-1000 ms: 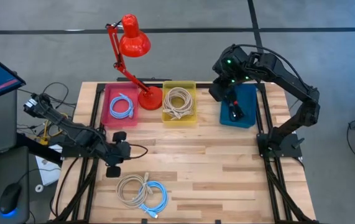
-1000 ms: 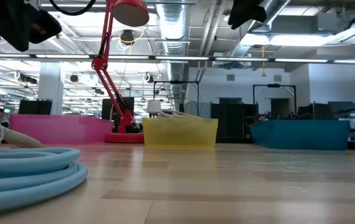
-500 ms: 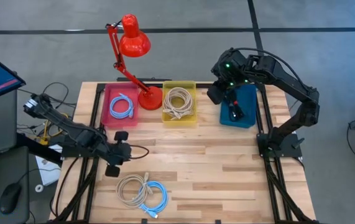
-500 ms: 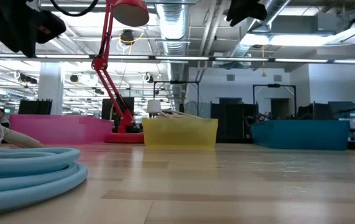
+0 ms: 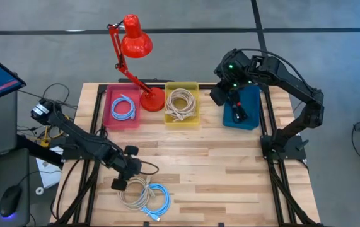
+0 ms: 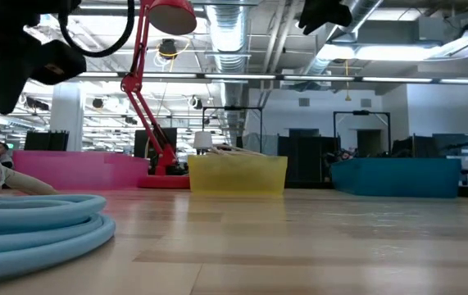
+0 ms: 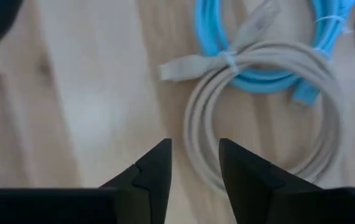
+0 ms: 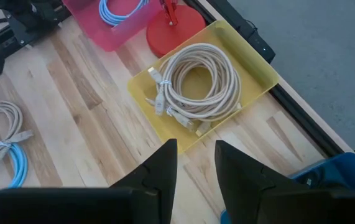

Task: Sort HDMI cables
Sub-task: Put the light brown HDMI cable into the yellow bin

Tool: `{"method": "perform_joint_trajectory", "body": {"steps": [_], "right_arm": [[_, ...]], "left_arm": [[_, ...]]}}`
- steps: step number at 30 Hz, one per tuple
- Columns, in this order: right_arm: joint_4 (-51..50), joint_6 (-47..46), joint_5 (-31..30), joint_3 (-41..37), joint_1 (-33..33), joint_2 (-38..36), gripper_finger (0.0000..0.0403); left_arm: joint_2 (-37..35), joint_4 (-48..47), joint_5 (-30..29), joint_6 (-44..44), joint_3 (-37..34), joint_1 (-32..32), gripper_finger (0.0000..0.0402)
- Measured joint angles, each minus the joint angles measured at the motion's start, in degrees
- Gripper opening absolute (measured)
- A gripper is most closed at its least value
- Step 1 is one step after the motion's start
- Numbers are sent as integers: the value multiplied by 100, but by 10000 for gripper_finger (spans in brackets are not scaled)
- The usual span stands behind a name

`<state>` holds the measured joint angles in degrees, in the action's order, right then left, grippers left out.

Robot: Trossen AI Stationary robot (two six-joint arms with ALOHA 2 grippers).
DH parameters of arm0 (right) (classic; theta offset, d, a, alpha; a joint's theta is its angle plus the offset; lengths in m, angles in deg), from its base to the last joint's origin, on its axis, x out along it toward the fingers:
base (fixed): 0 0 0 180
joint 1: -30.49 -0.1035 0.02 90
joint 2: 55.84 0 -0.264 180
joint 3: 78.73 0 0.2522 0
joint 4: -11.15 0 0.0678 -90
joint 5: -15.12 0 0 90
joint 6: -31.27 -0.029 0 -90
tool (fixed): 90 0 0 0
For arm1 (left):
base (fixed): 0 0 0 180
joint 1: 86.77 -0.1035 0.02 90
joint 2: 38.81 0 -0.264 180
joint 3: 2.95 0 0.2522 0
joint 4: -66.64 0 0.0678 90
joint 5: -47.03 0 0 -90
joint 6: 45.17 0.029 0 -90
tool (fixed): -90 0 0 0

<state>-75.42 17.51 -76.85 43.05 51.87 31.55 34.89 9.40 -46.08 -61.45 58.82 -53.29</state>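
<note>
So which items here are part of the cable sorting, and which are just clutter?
Part of the job:
- beige cable and blue cable, loose on the table
- blue cable in the pink bin
- beige cables in the yellow bin
- black cable in the blue bin
- left end effector, right end effector

Lying about:
- red lamp

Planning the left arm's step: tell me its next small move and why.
Probably lower the left gripper onto the beige coil. Its fingers are open just above that coil's loop, which lies loose on the table against the blue coil, not yet binned.
</note>
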Motion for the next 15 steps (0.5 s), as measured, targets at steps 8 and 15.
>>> {"method": "perform_joint_trajectory", "body": {"steps": [8,15], "right_arm": [[-1,73,0,0,0,0,101],[-1,223,0,0,0,0,101]], "left_arm": [[541,869,545,-460,-2,21,151],[1218,1027,588,-556,-2,21,175]]}}
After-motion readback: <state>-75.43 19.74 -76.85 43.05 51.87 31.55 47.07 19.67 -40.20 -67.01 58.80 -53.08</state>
